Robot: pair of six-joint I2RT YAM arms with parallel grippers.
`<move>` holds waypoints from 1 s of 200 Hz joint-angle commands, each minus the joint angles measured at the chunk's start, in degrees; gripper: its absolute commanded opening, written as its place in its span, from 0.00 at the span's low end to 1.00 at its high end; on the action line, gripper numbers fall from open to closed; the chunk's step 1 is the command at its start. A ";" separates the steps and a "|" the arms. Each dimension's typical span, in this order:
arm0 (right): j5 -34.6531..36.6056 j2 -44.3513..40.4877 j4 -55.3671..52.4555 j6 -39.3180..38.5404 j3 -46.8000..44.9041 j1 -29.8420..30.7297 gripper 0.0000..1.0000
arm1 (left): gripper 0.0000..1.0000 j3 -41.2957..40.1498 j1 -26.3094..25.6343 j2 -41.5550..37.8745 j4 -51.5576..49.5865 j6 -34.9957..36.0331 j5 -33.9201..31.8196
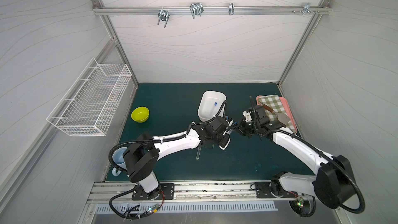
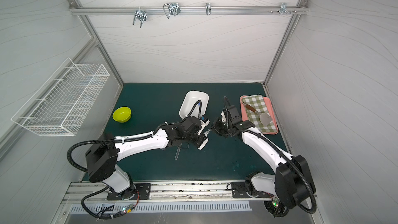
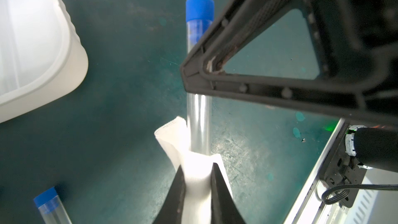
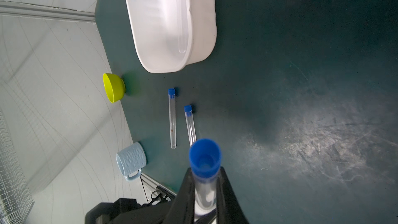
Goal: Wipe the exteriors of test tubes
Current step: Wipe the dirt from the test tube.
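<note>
table (image 1: 237, 164): dark green | on it: white tub (image 1: 207, 106), yellow-green bowl (image 1: 140, 114), light-blue mug (image 4: 131, 161), pink tray (image 2: 243, 115), two capped test tubes (image 4: 172, 119) lying flat

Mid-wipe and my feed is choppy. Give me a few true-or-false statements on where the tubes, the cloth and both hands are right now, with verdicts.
1. The right hand grips a test tube just below its blue cap. True.
2. The left hand is open and empty. False: it is shut on the white cloth, which is wrapped around that tube's lower end.
3. Two capped tubes lie loose on the mat. True.
4. The white tub is empty. False: one tube lies inside.
5. The yellow bowl holds a tube. False: it looks empty.
</note>
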 commanded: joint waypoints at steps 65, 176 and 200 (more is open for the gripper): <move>-4.29 -1.88 1.96 3.56 -0.66 1.95 0.07 | 0.24 4.32 0.72 2.24 6.51 0.87 0.93; -6.54 0.07 -0.12 -0.95 3.69 -6.66 0.07 | 0.19 -3.76 -0.13 -2.82 6.33 -1.99 4.05; -6.67 0.10 -0.38 -1.34 3.91 -7.30 0.07 | 0.19 -4.03 -0.47 -3.27 5.79 -1.97 4.32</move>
